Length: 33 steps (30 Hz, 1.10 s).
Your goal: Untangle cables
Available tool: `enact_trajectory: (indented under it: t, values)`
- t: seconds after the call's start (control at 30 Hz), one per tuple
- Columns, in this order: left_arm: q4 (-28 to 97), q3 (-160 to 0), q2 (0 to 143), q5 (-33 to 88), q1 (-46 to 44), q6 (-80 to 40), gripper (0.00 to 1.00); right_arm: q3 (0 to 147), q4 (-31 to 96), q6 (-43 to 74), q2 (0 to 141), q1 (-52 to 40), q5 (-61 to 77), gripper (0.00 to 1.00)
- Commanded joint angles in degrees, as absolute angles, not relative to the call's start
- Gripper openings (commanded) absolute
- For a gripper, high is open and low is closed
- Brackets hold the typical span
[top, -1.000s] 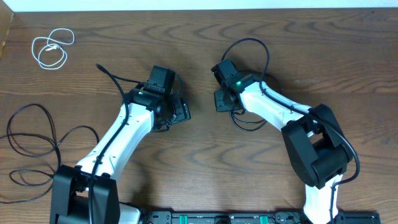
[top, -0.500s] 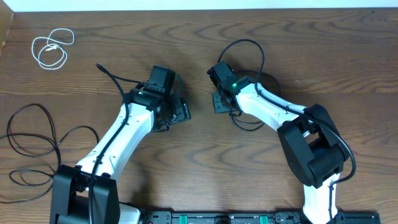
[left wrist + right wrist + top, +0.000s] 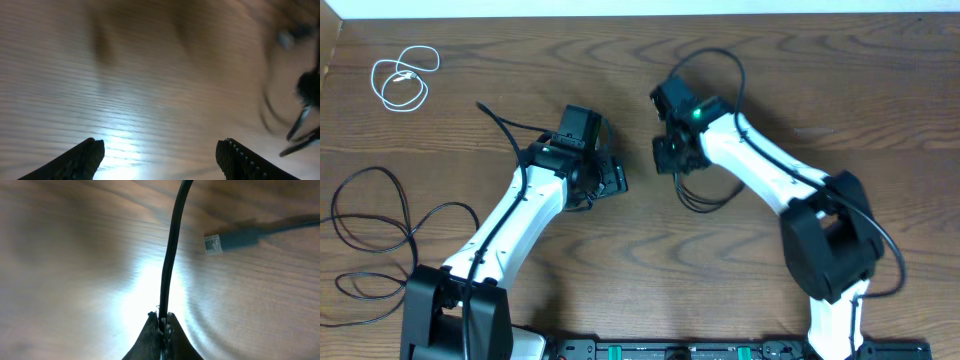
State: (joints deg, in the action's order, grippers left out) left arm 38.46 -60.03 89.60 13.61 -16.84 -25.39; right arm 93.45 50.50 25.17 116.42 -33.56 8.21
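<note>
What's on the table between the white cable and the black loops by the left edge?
Nothing. The overhead view shows only bare table between the white cable and the looped black cable.

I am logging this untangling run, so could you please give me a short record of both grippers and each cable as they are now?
Left gripper: open, empty, over the table
Right gripper: shut on black cable, which runs on from between its fingers
Plug: on the table beside that cable
White cable: small loose coil, far left corner, no gripper near it
Second black cable: loose loops at left edge, apart from the rest
</note>
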Motion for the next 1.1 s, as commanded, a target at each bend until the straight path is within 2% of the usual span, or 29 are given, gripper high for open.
enact_trajectory:
  t: [0.0,0.3,0.43,0.6,0.8,1.07]
  values:
    - [38.2,-62.3,89.4,22.3,-15.8,-20.8,0.77,98.4,52.4,23.0,107.3,-33.6,14.1,0.01]
    - [39.6,-63.7,87.1,25.1,-14.0,-20.9,0.77,100.9,50.3,22.2,87.2,-32.8,11.5,0.01]
    - [40.0,-63.7,87.1,31.7,-14.0,-20.8,0.76,100.9,49.7,22.0,81.3,-32.7,11.1,0.01]
    - [36.9,-63.7,86.2,42.8,-14.0,-18.7,0.76,100.9,51.9,23.3,78.3,-32.7,5.6,0.01]
    - [35.7,-63.8,81.0,44.6,-12.7,-19.3,0.76,100.8,56.5,24.0,79.1,-32.7,-0.1,0.02]
    - [29.8,-63.8,70.3,44.6,-9.4,-39.7,0.76,100.7,56.6,23.9,80.5,-32.7,6.1,0.01]
